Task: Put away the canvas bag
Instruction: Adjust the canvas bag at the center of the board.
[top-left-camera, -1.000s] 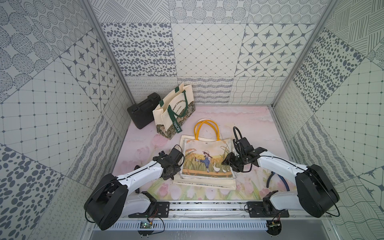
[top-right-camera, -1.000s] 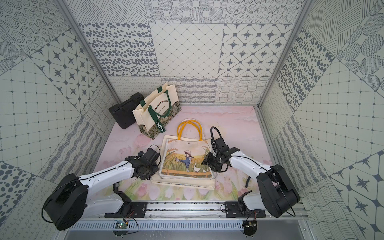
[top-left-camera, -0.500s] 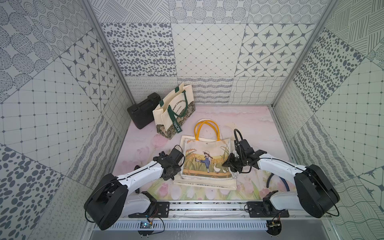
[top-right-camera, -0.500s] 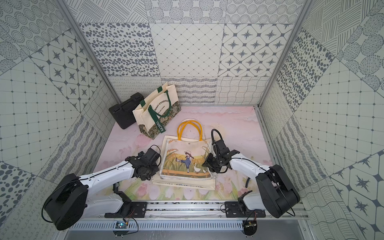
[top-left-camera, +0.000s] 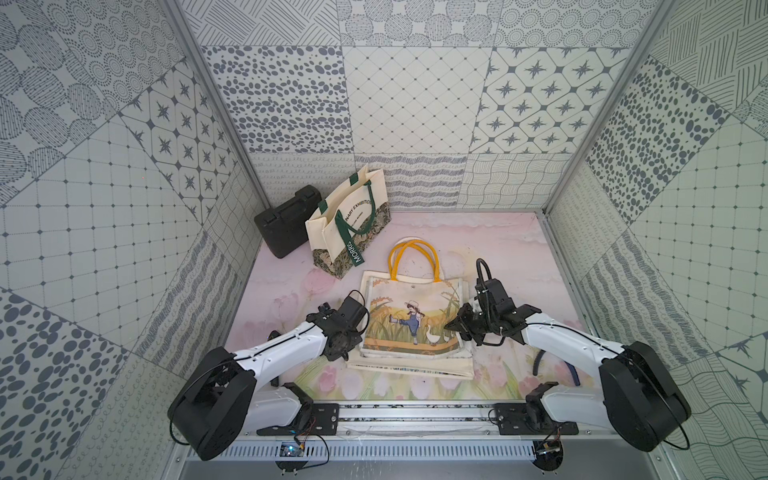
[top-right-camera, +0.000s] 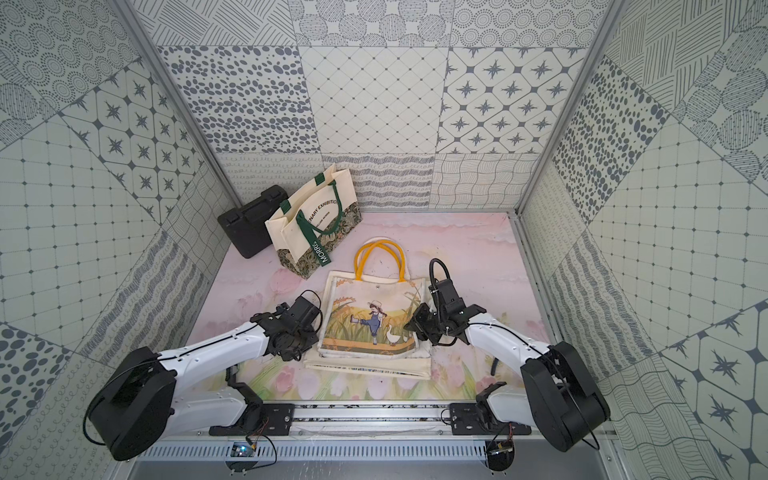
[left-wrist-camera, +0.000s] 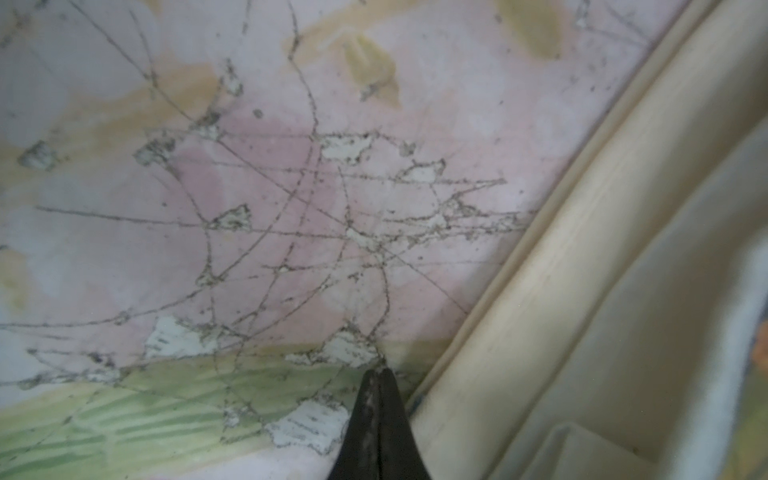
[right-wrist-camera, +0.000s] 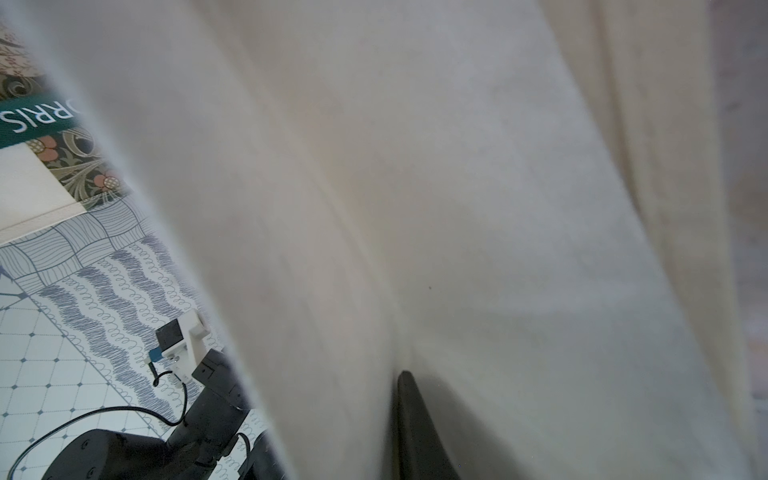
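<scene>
Our right gripper (top-left-camera: 449, 326) pinched the canvas bag (top-left-camera: 409, 320) by its side edge; our left gripper (left-wrist-camera: 376, 374) sat closed, empty. We needed a slow, firm lift.

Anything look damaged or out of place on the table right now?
The table mat is scratched, its print flaked off in white patches near the left end effector. The green-handled tote stands tilted beside the black case.

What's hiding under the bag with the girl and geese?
A flat cream cloth pokes out under the picture bag at its near edge. The rest is covered.
</scene>
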